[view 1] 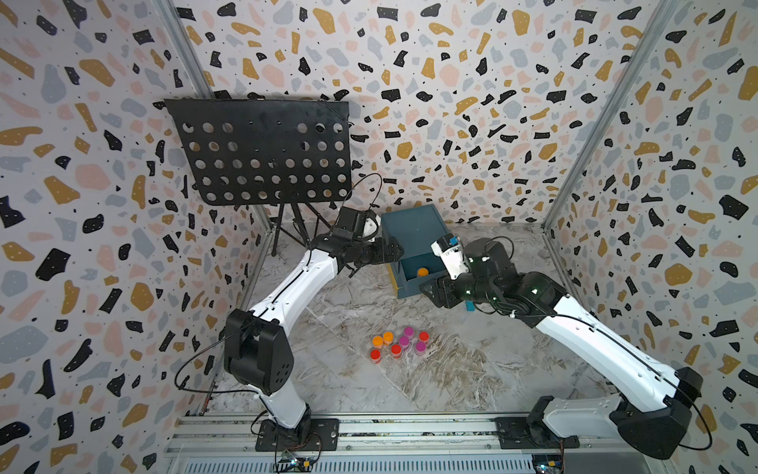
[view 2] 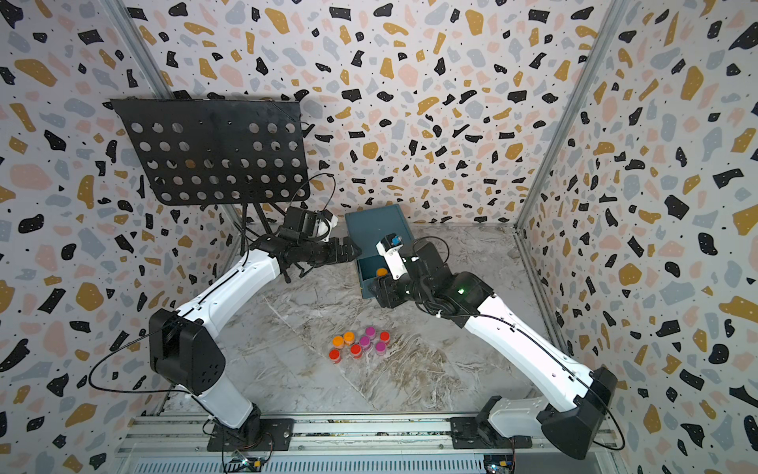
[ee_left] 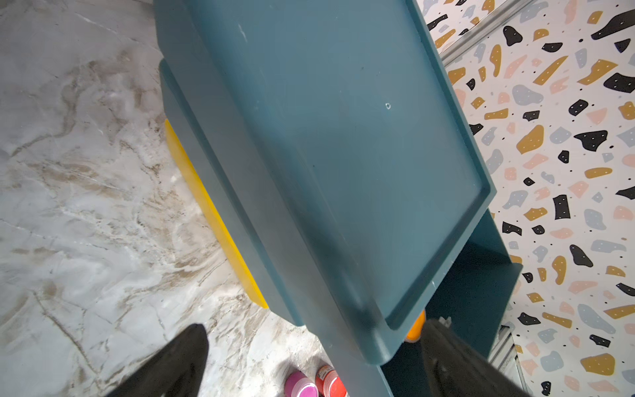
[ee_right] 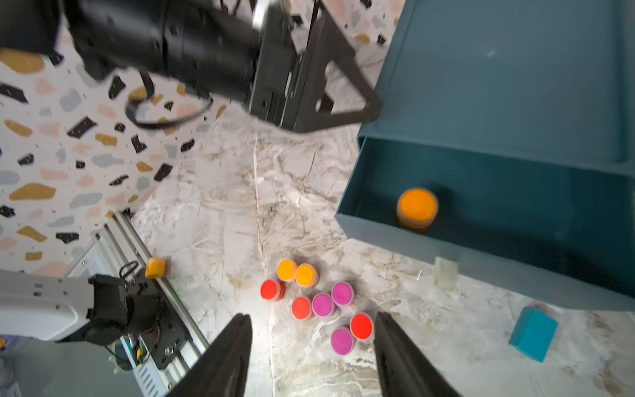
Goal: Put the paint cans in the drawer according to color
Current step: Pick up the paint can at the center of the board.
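Orange is the only colour begun: one orange-lidded paint jar [ee_right: 416, 206] sits upright in the pulled-out top drawer [ee_right: 515, 275] of the teal chest [view 1: 412, 227], off to one side of my right gripper [ee_right: 312, 315]. That gripper's jaws stand apart with nothing between them, so I read it as released. Ahead of those jaws, down on the marble tabletop [ee_right: 240, 206], the other eight jars lie in a loose cluster [view 1: 397, 344]: two orange jars [ee_right: 287, 270], three red jars [ee_right: 271, 289] and three magenta jars [ee_right: 342, 293]. One red and one magenta show just past the fingertips. My left gripper [ee_left: 315, 324] is spread wide, with the chest's front corner between its jaws and no jar in them. Whether it presses on the chest I cannot tell. By my count one of nine is stowed. Two orange jars belong beside the first. Red and magenta have nothing put away in view, and the lower drawers are hidden under the open one, so I judge most of the sorting is ahead.
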Action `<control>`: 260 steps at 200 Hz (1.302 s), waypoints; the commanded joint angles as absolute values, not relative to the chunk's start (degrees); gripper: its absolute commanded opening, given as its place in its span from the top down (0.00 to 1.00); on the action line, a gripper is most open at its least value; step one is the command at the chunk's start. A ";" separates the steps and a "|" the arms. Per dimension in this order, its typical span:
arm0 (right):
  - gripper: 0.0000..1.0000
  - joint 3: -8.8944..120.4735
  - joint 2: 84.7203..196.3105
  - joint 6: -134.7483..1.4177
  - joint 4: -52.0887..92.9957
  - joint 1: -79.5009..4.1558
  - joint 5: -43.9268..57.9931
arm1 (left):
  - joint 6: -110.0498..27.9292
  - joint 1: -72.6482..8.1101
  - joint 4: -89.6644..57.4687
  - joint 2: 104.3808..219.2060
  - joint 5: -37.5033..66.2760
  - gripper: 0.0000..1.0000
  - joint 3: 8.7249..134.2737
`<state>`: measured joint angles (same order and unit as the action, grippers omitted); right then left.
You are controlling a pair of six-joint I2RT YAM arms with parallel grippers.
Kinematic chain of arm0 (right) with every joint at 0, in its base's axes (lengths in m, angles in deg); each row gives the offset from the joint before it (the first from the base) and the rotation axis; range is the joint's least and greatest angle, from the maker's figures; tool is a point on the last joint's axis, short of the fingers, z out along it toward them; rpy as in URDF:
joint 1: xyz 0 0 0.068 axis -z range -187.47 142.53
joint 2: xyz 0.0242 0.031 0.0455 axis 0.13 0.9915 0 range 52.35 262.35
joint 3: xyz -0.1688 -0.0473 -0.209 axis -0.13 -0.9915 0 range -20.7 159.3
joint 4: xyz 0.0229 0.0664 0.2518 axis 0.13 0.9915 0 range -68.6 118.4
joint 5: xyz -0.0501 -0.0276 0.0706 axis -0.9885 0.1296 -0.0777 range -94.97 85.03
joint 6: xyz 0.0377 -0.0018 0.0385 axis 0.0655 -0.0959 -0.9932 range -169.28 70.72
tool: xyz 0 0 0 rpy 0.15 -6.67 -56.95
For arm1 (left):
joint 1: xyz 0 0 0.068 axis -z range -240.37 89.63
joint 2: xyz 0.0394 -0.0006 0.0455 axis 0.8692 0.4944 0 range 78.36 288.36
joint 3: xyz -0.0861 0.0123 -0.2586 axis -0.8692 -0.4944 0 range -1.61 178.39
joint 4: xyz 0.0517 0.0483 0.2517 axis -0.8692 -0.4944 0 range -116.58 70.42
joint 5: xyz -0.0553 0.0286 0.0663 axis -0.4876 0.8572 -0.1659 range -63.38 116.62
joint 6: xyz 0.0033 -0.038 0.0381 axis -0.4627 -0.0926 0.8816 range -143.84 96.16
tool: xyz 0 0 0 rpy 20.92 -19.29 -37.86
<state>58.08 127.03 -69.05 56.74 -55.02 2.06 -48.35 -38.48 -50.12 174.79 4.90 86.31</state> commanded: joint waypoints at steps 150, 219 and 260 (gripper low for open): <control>0.43 55.38 153.22 -72.18 43.34 -66.69 -4.33 | -45.44 -40.12 -47.18 173.62 2.20 0.00 82.54; 0.44 58.48 159.72 -72.58 43.80 -67.22 -4.69 | -45.90 -40.86 -46.83 174.25 2.05 0.00 82.02; 0.45 60.33 162.20 -72.20 45.46 -67.54 -5.05 | -45.92 -40.94 -46.91 174.21 2.01 0.00 81.98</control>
<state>57.62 161.62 -72.20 43.86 -67.02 -4.10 -46.93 -40.51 -47.74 174.83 2.04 83.01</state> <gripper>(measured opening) 0.552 0.996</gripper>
